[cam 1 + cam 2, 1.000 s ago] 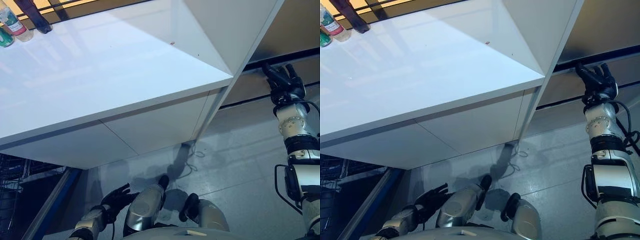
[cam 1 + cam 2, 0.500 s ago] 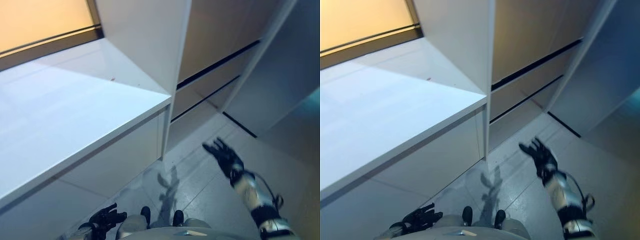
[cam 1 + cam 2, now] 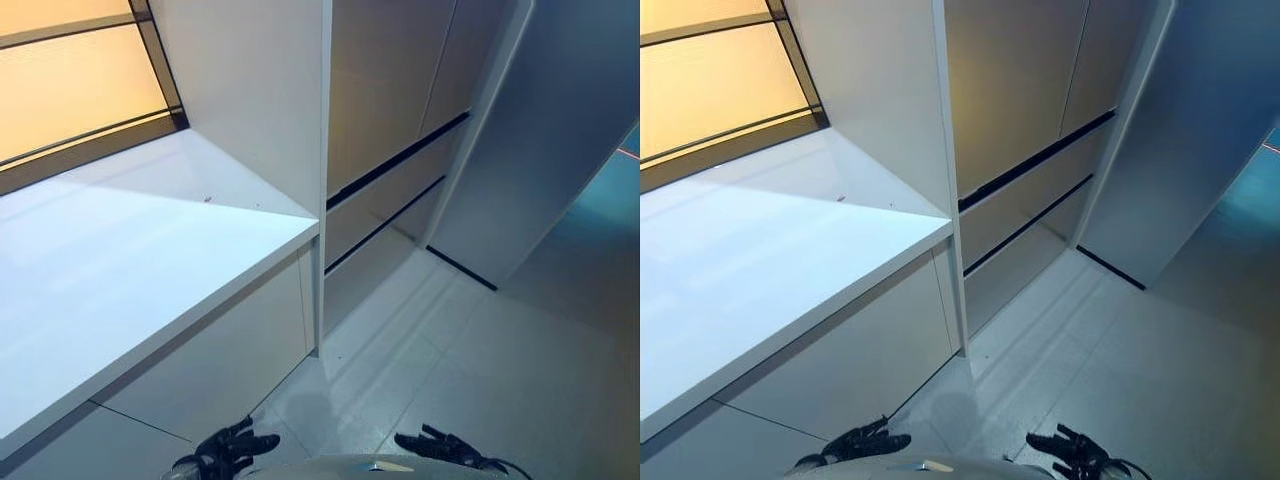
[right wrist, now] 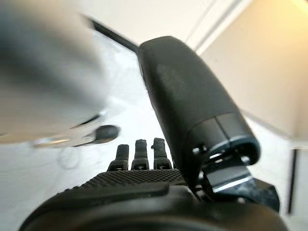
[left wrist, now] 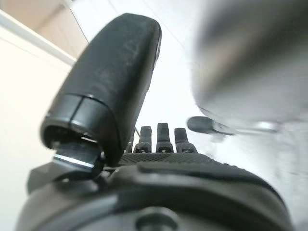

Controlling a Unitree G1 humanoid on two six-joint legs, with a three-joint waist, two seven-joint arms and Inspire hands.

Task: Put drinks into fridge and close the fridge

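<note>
My left hand [image 3: 230, 450] hangs low at the bottom edge, fingers spread and relaxed, holding nothing. My right hand [image 3: 440, 447] is low at the bottom right, also open and empty. In the left wrist view the left hand [image 5: 159, 168] shows straight fingers over pale floor. In the right wrist view the right hand [image 4: 139, 178] shows the same. Ahead stand brown cabinet fronts [image 3: 385, 150] with dark horizontal gaps between them, all lying flush. Both hands are well below and away from them.
A long white counter [image 3: 120, 260] runs along the left, ending at a tall white upright panel [image 3: 250, 100]. A tall grey panel [image 3: 560, 150] stands at the right. Pale tiled floor [image 3: 480, 370] lies between me and the cabinet fronts.
The camera has swung right, so the drinks at the counter's far end have left the picture. My right hand has dropped from the dark gap in the cabinet front to low by my body.
</note>
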